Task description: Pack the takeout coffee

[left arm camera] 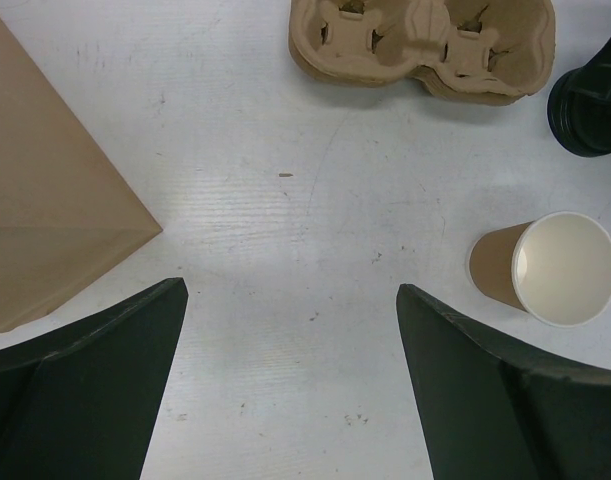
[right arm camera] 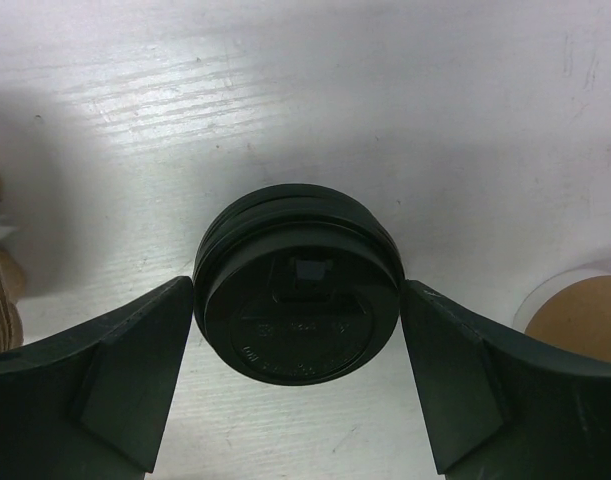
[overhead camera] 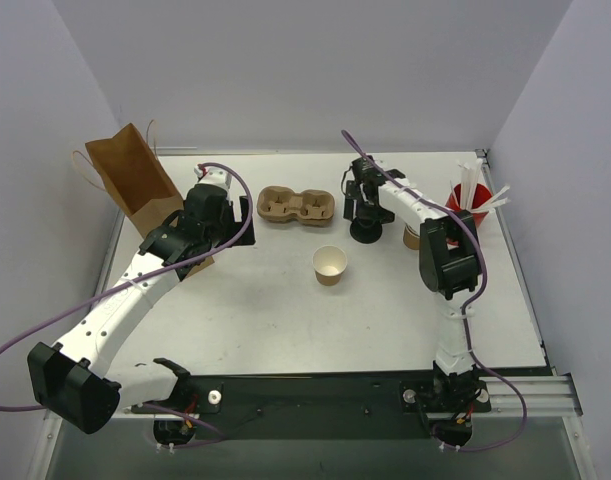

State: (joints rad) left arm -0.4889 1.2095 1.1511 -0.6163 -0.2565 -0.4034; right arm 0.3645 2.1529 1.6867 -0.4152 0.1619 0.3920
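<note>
Flanking the black lid [right arm camera: 297, 330]: right gripper [right arm camera: 296, 288].

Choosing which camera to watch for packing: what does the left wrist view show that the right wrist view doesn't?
Only left wrist: the brown paper bag, the cardboard cup carrier's wells and an open, lidless paper cup. Only right wrist: the right gripper with its jaws flanking the black lid, and part of a tan cup at the edge. Both: the white table and the black lid, just its edge in the left view.
</note>
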